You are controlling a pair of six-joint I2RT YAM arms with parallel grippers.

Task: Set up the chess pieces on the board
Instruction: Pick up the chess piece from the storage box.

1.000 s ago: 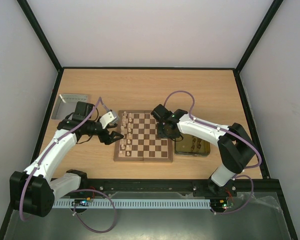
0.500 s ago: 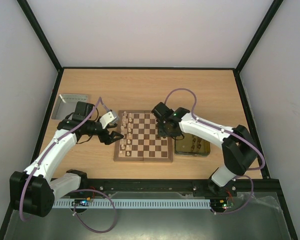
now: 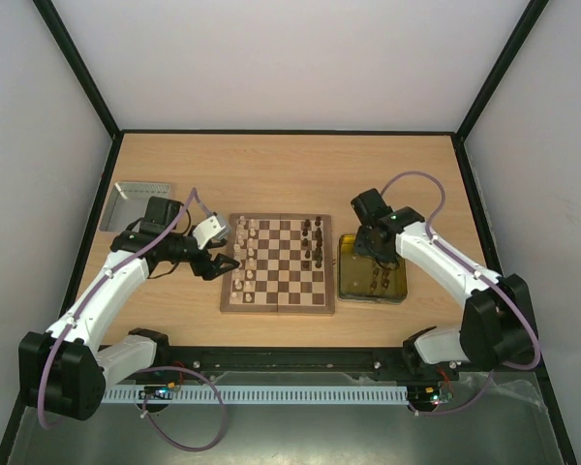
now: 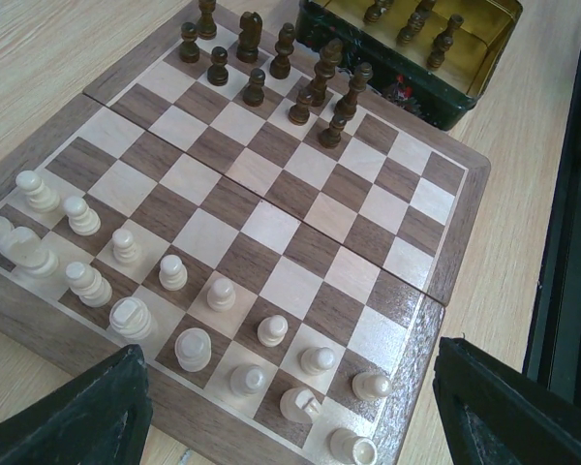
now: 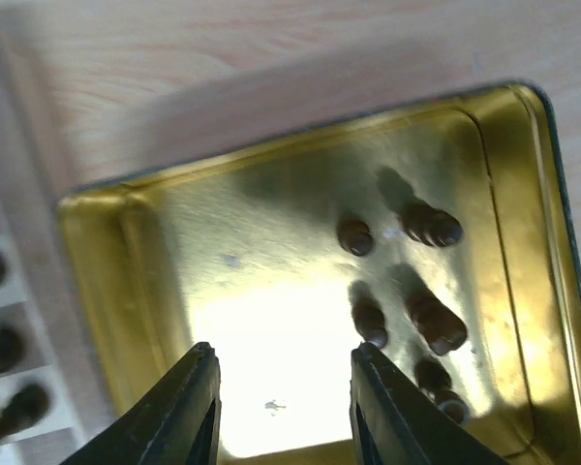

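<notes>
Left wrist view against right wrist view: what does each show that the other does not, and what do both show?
Only left wrist: pale cream wooden chess pieces on the square checked wooden board, and the open left gripper. Only right wrist: the open right gripper over the metal tray's gold floor. Both: that tray, dark brown wooden chess pieces inside it and on the board, the light wooden table.

The right gripper (image 3: 376, 254), black and two-fingered on its white arm, swung away from the right-hand edge of the square wooden chessboard (image 3: 281, 276) and ended above the gold metal tray (image 3: 399, 287). That uncovered the dark brown wooden chessmen (image 3: 318, 242) standing along that side of the board. The arm's purple cable loop (image 3: 421, 184) and its elbow shifted rightward with it.
</notes>
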